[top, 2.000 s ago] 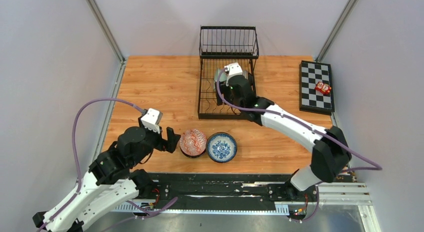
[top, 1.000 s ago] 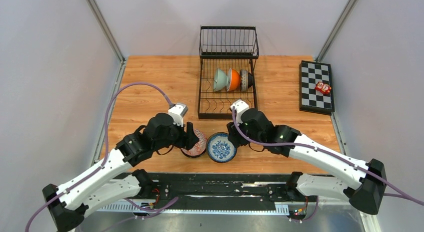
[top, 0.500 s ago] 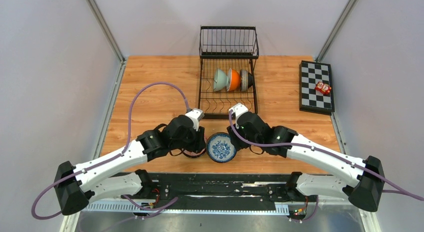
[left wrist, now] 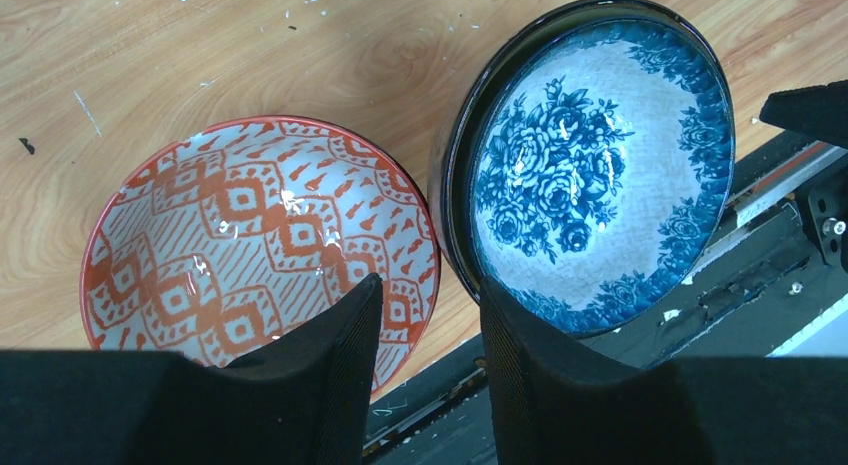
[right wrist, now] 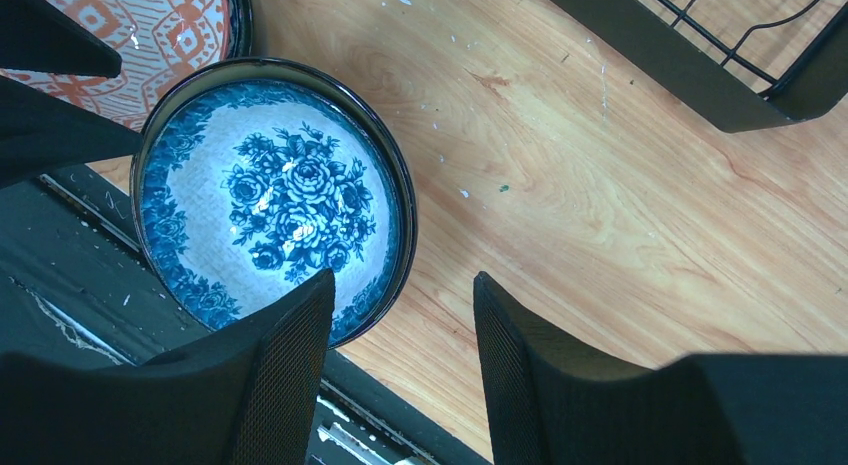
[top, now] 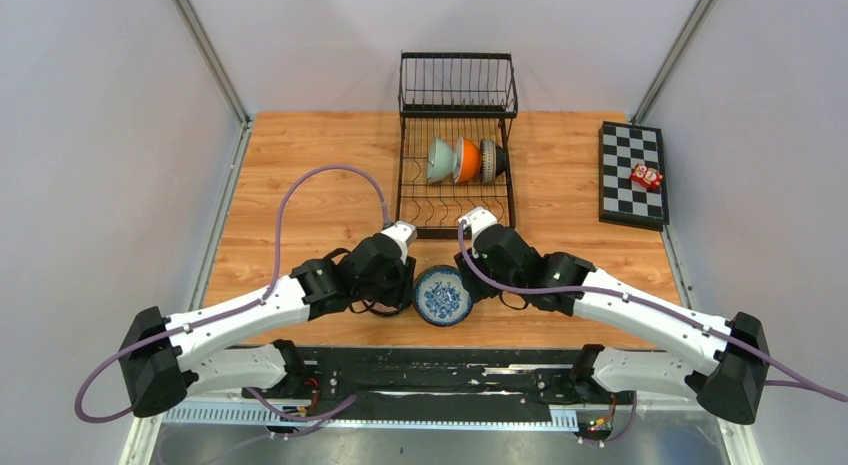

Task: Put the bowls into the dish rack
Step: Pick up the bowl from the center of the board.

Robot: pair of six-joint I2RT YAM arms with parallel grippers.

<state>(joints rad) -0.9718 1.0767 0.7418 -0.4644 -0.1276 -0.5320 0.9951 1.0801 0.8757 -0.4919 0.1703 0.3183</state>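
A red-patterned bowl (left wrist: 250, 235) and a blue-and-white floral bowl (top: 443, 296) sit side by side near the table's front edge. My left gripper (left wrist: 430, 310) is open and straddles the red bowl's right rim, with one finger (left wrist: 340, 355) over its inside. The top view shows that bowl mostly hidden under the left gripper (top: 403, 285). My right gripper (right wrist: 400, 295) is open astride the blue bowl's (right wrist: 270, 200) right rim, one finger (right wrist: 290, 345) inside. The black dish rack (top: 403, 175) holds a pale green bowl (top: 439, 160), an orange bowl (top: 465, 160) and a dark bowl (top: 490, 160) on edge.
A checkered board (top: 625, 195) with a small red object (top: 646, 176) lies at the right. The rack's raised basket (top: 458, 83) stands at the back. A black rail (top: 450, 370) runs just below the bowls along the table's front edge.
The left arm has swung right onto the red bowl and its jaws have narrowed. The right arm came back from the rack to the blue bowl and has since held still.
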